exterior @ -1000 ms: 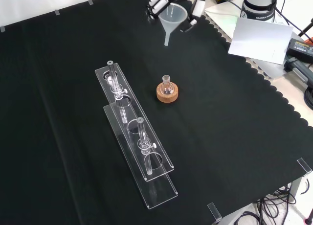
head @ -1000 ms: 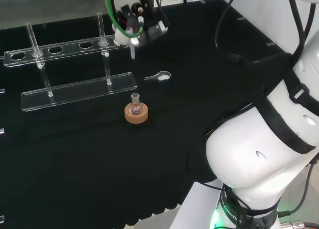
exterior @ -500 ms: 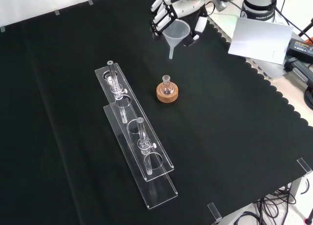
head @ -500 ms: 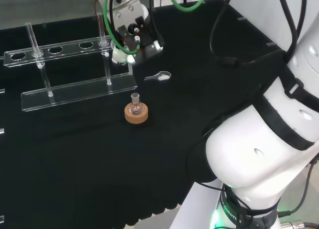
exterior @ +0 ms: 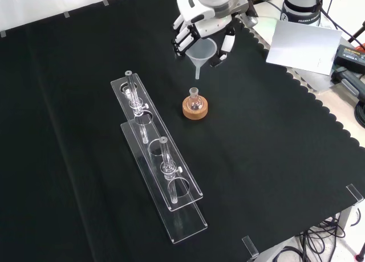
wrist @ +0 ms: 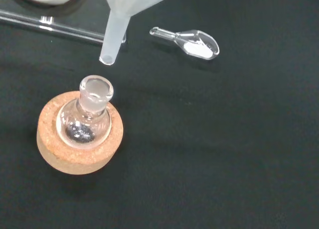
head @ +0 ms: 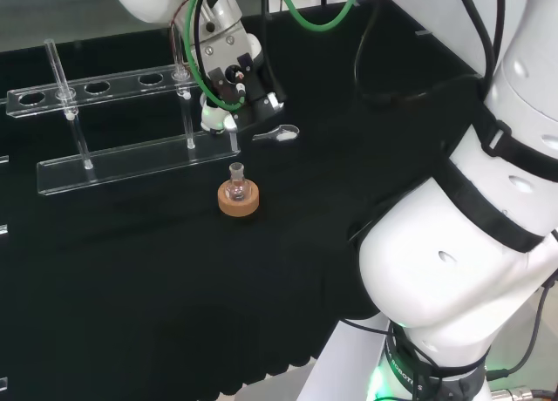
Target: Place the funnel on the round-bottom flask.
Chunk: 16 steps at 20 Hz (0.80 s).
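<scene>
Hand: the black and white hand (exterior: pixel 204 28) was above the bench (exterior: pixel 274 159), with its fingers curled round the wide cone of the funnel (exterior: pixel 202 52), so it gripped the funnel.
Funnel: translucent white plastic, a cone with a thin straight stem (wrist: pixel 113 39); the stem pointed down and its open tip hung in the air, near the flask mouth but not in it, a little to the side in the wrist view.
Round-bottom flask: small, clear glass, with a round belly and a short neck (wrist: pixel 95 92) with a thick lip; it stood upright in the middle of the cloth (exterior: pixel 195 101).
Stand: a thick cork ring (wrist: pixel 75 157), light brown and grainy, under the flask.
Scoop: a small clear spoon-like scoop (wrist: pixel 192 41) with some white matter in it lay flat on the cloth, apart from the flask.
Rack: a long clear acrylic rack (exterior: pixel 161 171) with round holes stood to the left of the flask in the front view, with thin glass tubes (exterior: pixel 165 158) in it.
Bench cover: black matte cloth with a scalloped edge.
</scene>
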Motion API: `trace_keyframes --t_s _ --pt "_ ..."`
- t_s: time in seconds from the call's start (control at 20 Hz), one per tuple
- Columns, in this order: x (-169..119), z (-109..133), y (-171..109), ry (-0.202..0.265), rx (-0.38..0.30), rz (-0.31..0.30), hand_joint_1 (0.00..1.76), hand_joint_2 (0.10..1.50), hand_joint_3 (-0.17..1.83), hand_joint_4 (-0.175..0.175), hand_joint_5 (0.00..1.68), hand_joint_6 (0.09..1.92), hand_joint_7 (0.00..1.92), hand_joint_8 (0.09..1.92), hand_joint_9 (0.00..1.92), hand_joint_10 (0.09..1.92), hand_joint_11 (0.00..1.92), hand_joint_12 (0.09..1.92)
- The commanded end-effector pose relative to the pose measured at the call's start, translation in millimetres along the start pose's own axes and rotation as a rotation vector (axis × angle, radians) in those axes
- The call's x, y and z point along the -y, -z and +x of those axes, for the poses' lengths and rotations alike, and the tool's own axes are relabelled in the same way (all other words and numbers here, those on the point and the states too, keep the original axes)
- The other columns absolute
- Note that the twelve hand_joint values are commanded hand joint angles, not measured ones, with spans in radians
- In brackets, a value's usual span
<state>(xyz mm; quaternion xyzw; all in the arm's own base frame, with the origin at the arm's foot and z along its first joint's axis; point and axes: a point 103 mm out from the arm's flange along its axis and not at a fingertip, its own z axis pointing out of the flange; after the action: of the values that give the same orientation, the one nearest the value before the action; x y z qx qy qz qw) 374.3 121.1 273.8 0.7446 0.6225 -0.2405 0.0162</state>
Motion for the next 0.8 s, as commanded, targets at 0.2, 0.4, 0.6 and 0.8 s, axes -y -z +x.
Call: trace_keyframes --t_s 0.2,0.4,0.6,0.8 --pt "-19.3 2.9 -17.3 0.004 -0.008 0.016 0.85 0.85 0.63 0.016 0.79 0.75 0.73 0.65 1.0 0.41 0.68 1.27" --pt "-26.0 4.1 -26.3 0.01 -0.016 0.026 0.85 0.85 0.63 0.015 0.79 0.76 0.73 0.65 1.0 0.41 0.68 1.27" --pt "-33.1 3.3 -35.0 0.01 -0.027 0.03 0.85 0.85 0.63 0.012 0.78 0.76 0.73 0.65 0.99 0.41 0.68 1.27" --pt "-39.3 2.0 -41.6 0.009 -0.037 0.031 0.85 0.85 0.64 0.008 0.77 0.76 0.73 0.66 0.99 0.42 0.69 1.27"
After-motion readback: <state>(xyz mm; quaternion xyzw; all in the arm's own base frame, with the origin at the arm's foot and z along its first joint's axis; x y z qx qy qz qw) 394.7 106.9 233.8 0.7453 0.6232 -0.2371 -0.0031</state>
